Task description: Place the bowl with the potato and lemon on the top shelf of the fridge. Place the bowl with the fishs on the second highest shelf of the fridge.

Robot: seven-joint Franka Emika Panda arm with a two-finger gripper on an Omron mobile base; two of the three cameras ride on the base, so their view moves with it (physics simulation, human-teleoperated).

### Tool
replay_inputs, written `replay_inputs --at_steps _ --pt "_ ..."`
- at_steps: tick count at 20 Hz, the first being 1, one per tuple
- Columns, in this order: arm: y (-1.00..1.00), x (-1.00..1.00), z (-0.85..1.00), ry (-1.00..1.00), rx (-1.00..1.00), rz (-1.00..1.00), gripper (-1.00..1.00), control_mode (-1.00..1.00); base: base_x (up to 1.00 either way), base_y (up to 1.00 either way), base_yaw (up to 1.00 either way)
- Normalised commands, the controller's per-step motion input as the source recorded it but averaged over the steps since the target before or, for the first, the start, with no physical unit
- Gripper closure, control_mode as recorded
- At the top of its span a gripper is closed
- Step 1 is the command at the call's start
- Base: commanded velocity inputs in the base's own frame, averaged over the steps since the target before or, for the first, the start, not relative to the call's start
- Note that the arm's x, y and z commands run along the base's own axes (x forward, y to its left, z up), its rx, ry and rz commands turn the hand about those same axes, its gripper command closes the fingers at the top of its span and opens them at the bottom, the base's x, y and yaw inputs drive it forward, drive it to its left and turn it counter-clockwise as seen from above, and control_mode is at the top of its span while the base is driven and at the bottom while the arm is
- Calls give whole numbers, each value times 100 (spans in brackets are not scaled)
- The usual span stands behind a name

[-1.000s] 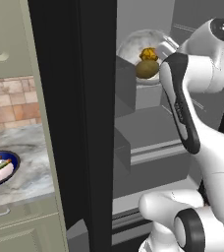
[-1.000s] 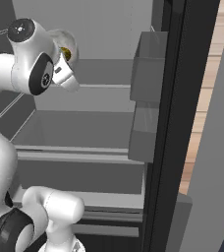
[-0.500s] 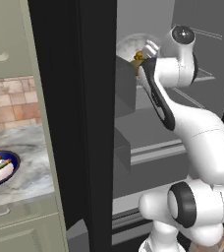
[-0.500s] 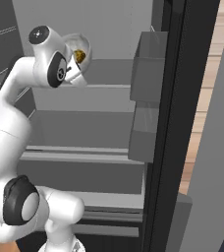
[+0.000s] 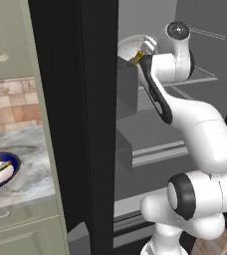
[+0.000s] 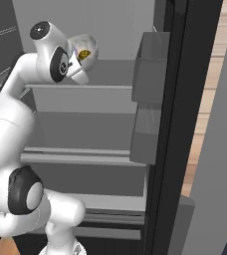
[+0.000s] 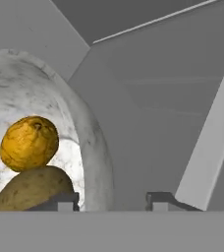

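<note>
The gripper [image 7: 112,199] has just parted its jaws around the rim of the bowl with the potato and lemon [image 7: 60,118]; the rim sits between the fingertips, no longer pinched. A second ago the arm was lower and farther out from the fridge [image 6: 110,114]. The marbled bowl is still tilted above the top shelf [image 6: 110,82], so the first placement isn't done yet. The bowl with the fishs [image 5: 0,170] waits on the desk [image 5: 26,174], left of the fridge.
</note>
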Motion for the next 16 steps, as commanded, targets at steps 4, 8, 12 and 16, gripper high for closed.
replay_inputs --at_steps 4,8,12,16 --pt "0 -91 45 -43 0 1 -100 -100 0 0 0" --pt "-9 -100 47 -56 0 5 -100 -100 0 0 0" --pt "-36 -100 -22 -14 -2 12 -100 -100 0 0 0" --pt "-11 -100 -61 15 -19 17 -100 -100 0 0 0"
